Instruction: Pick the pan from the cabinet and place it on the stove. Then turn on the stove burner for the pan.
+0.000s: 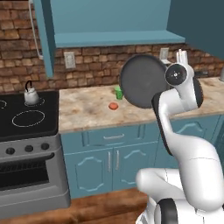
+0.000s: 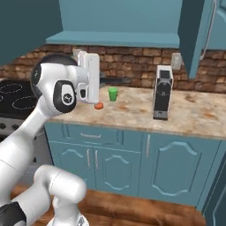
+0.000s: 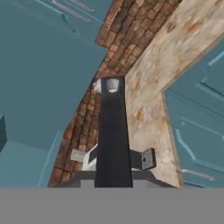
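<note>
The pan point(image 1: 142, 81) hangs on edge above the counter, its round dark face turned toward the left base camera. My gripper point(image 3: 114, 159) is shut on its long black handle point(image 3: 111, 127), with one finger pad point(image 3: 147, 158) showing on each side. In the right base view the handle point(image 2: 115, 80) sticks out to the right of my hand. The stove point(image 1: 26, 127) lies to the left, with a large white burner ring point(image 1: 28, 118) on its black glass. The teal cabinet point(image 1: 116, 19) stands open above, its door point(image 1: 43, 35) swung out.
A small silver kettle point(image 1: 30, 94) sits on the stove's back burner. A green cup point(image 2: 113, 93) and a small red item point(image 2: 99, 105) rest on the marble counter point(image 1: 87, 111). A dark upright appliance point(image 2: 162, 92) stands further right, below another open door point(image 2: 194, 35).
</note>
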Available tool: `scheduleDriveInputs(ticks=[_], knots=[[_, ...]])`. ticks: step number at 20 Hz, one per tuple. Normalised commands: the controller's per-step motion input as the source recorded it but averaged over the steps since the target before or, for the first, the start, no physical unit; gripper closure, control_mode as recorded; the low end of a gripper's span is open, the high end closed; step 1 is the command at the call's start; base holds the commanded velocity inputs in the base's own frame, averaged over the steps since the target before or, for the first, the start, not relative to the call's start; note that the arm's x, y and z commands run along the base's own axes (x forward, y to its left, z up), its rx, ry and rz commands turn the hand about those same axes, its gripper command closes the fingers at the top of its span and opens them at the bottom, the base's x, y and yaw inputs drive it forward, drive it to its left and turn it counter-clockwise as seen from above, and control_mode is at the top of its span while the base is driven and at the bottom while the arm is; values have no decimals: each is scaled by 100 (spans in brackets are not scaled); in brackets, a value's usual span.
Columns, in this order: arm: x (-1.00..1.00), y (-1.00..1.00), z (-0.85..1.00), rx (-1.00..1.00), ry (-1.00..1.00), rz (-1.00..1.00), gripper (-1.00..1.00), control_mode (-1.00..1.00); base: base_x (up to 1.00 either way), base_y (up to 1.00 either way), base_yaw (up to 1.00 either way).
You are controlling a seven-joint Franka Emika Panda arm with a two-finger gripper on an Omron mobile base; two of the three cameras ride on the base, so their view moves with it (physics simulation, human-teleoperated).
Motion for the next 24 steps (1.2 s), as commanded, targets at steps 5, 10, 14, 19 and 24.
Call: scheduleDriveInputs(ticks=[5,10,14,19,24], knots=[[0,0,0,0,0,0,100,100,-60,47,0],[0,0,0,0,0,0,100,100,-58,49,0],[0,0,0,0,0,0,100,100,-57,57,0],[0,0,0,0,0,0,100,100,-49,68,0],[0,0,0,0,0,0,100,100,-40,74,0]])
